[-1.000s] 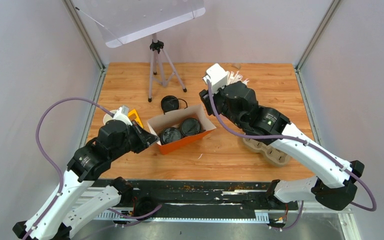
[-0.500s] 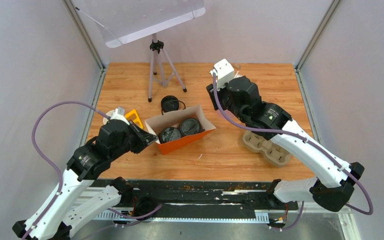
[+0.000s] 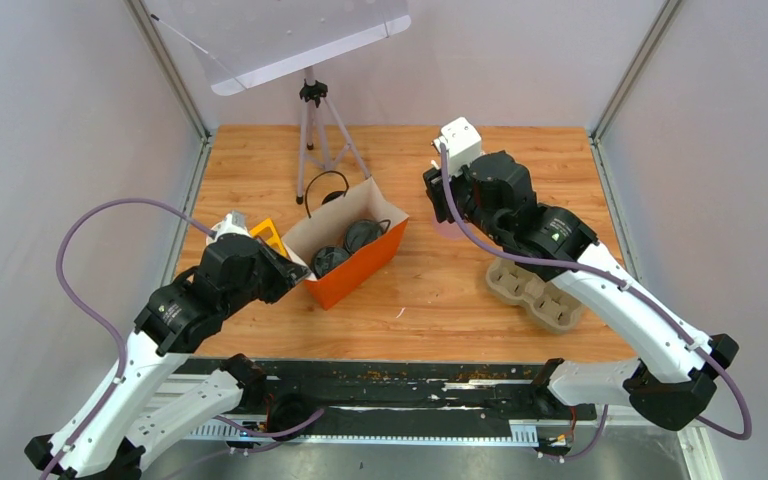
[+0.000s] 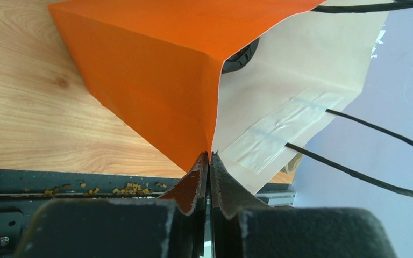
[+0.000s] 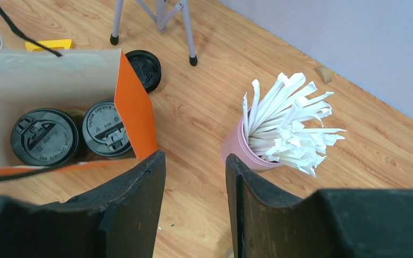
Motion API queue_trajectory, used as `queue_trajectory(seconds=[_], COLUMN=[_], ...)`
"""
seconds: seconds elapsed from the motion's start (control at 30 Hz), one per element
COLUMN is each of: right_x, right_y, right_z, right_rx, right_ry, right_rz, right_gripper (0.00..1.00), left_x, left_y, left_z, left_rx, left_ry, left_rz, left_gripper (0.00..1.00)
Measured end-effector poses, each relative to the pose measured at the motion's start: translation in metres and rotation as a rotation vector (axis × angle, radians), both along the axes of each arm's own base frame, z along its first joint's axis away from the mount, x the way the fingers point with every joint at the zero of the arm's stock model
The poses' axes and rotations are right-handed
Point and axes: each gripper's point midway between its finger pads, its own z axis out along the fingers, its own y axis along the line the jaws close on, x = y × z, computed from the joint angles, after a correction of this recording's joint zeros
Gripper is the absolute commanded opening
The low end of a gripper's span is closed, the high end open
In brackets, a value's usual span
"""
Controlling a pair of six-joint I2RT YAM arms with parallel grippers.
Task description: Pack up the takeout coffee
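Pinching tight, the left pincer [image 4: 208,156] is holding the top edge of the orange bag [image 4: 150,70] at one corner, with the paper squeezed between its two fingers. The bag is reaching away in front of this pincer, orange outside and pale inside, with thin black string handles [image 4: 365,134]. The left wrist view is showing this pinch up close, but only a dark sliver of one lid.

The two takeout coffee cups [image 5: 44,136] are sitting side by side inside the bag, ahead of the left pincer and off to the left of the right pincer. Their black lids are facing the bag's open mouth, so each cup's long way is running from the mouth down to the bag's bottom. Their sides are hidden; only the lids are showing. The right wrist view is showing the lids round and plain, while the top view is showing them as small dark ovals in a leaning bag.

Another black lid [image 5: 145,69] is lying on the table [image 3: 440,290] just past the bag. The right wrist view is showing it, and I cannot tell if a cup is under it.

The right pincer [image 5: 194,158] is hanging over the table with its fingers partly apart, holding nothing. The pink cup of straws [image 5: 242,153] is standing just ahead of it, a bit to the right. The top view is showing the brown tray [image 3: 535,295] lying under the right arm.
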Motion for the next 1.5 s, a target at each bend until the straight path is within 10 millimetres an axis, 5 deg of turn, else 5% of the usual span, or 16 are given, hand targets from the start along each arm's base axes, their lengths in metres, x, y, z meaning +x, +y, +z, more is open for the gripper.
queue_trajectory(seconds=[0.77,1.1,1.5], right_x=[-0.008,-0.006,0.054], right_y=[0.000,-0.001,-0.029], right_z=[-0.015,-0.021,-0.072], right_rx=[0.003,0.035,-0.050], right_ry=[0.071,0.107,0.210], right_rz=[0.004,-0.030,-0.203], right_gripper=[0.55,0.67,0.59], left_x=[0.019,0.025,0.036], left_y=[0.008,0.009,0.012], left_z=[0.005,0.013,0.065], left_rx=[0.139,0.205,0.326], left_ry=[-0.032,-0.071,-0.235], left_rz=[0.014,-0.027,-0.128], left_gripper=[0.39,0.53,0.77])
